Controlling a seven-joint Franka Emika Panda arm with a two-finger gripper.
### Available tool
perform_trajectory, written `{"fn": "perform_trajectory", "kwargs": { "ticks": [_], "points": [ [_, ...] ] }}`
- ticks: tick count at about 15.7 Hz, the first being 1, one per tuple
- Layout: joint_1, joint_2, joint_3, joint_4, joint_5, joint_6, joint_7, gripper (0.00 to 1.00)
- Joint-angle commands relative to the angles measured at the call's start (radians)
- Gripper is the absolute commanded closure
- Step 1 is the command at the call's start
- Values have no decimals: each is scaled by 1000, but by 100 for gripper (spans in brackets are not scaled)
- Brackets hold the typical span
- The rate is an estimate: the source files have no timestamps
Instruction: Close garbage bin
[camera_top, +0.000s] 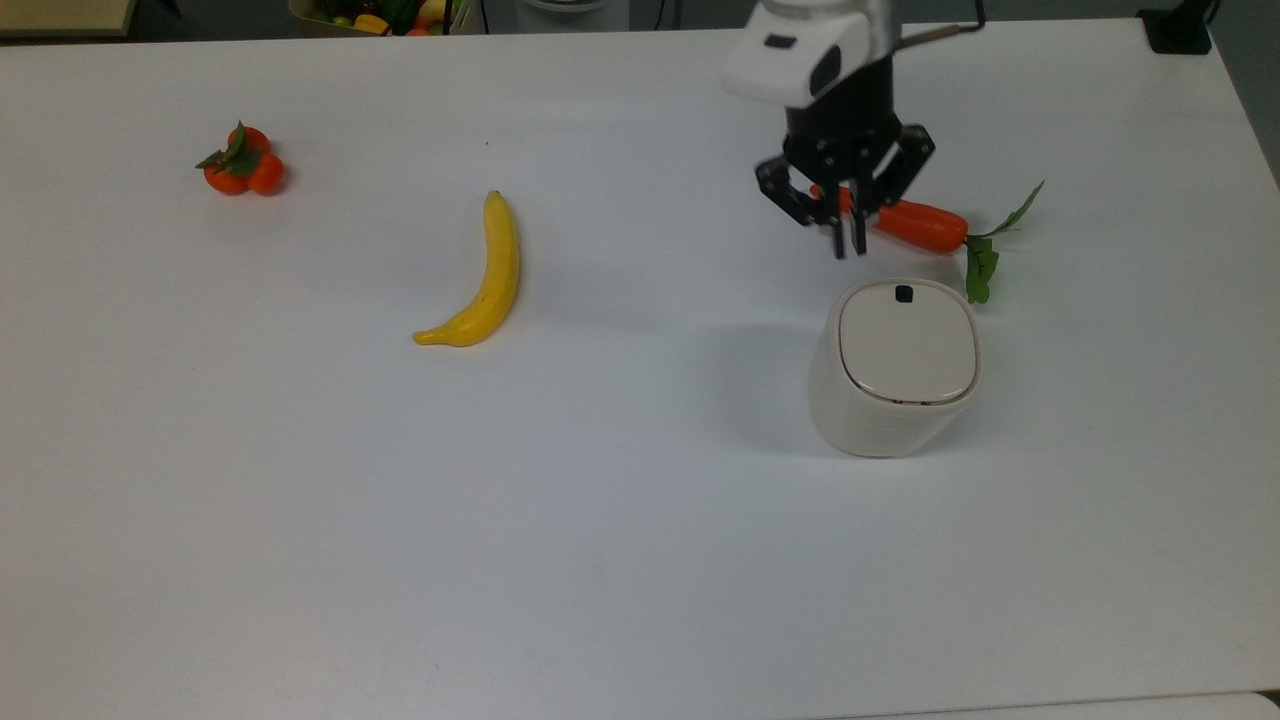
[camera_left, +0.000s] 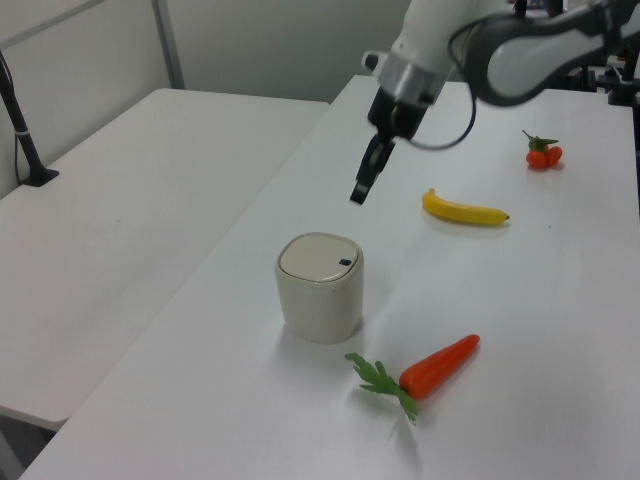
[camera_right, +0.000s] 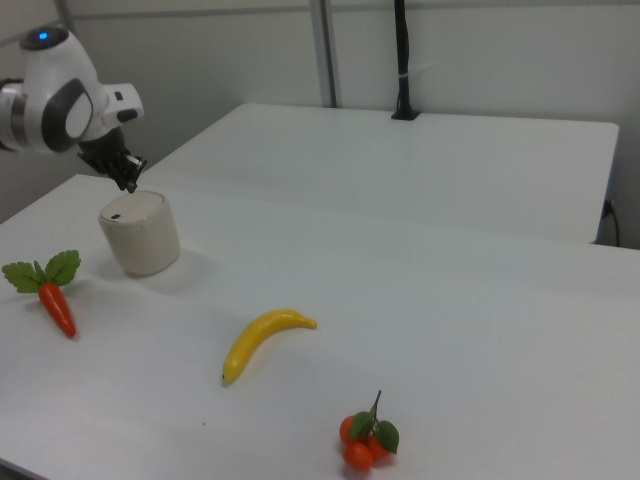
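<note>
bin (camera_top: 893, 370) sits on the bench (camera_top: 300, 500) with its lid flat and seemingly shut, so closing looks done and the next move is likely just to retreat. hand (camera_top: 844, 243) hangs above and apart from it, fingers nearly together, holding nothing. the left view shows that height gap plainly; the top view shows the black tab (camera_top: 904, 293) best.

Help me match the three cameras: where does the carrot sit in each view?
Top view: the carrot lies upper right, just above the bin, leaves pointing right.
Left view: the carrot lies lower right of the bin, leaves pointing left.
Right view: the carrot lies at the far left, below-left of the bin, leaves up.
Shared landmark: the bin.
</note>
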Motion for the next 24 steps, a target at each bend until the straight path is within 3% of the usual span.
{"fn": "perform_trajectory", "kwargs": {
  "ticks": [1, 9, 13, 16, 21, 24],
  "points": [
    [-44, -109, 6, -26, 10, -180, 10, 0],
    [-159, -241, -4, 16, 7, -530, 13, 0],
    [-165, -297, -93, 17, 5, -670, 15, 0],
    [-159, -300, -164, 16, 11, -662, -5, 0],
    [-112, -294, -224, 9, 10, -579, -102, 0],
    [-109, -292, -233, 11, 10, -558, -145, 0]
  ]
}}
